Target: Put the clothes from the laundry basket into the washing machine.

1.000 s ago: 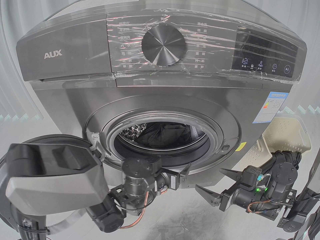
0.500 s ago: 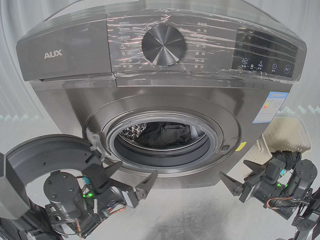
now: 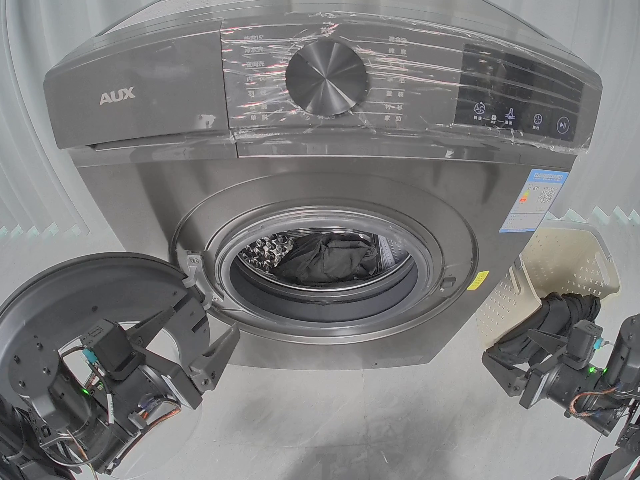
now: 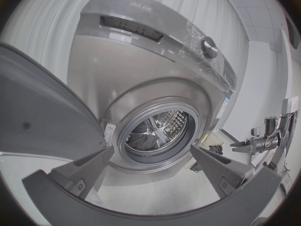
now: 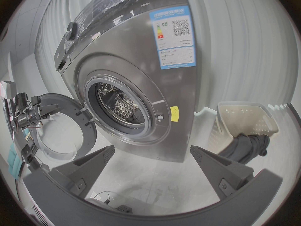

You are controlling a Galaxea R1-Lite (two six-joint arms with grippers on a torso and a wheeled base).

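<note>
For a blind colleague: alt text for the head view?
Grey front-loading washing machine, round door open, dark clothes in its drum. Open left gripper and right gripper low at either side; cream laundry basket with dark garment.

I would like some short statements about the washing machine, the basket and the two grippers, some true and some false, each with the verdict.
1. The door of the washing machine stands open. True.
2. The drum is empty. False: dark clothes lie inside it.
3. The right gripper is shut on a piece of clothing. False: it is open and holds nothing.
4. A dark garment hangs over the rim of the laundry basket. True.
5. The left gripper is shut. False: it is open, in front of the door.
</note>
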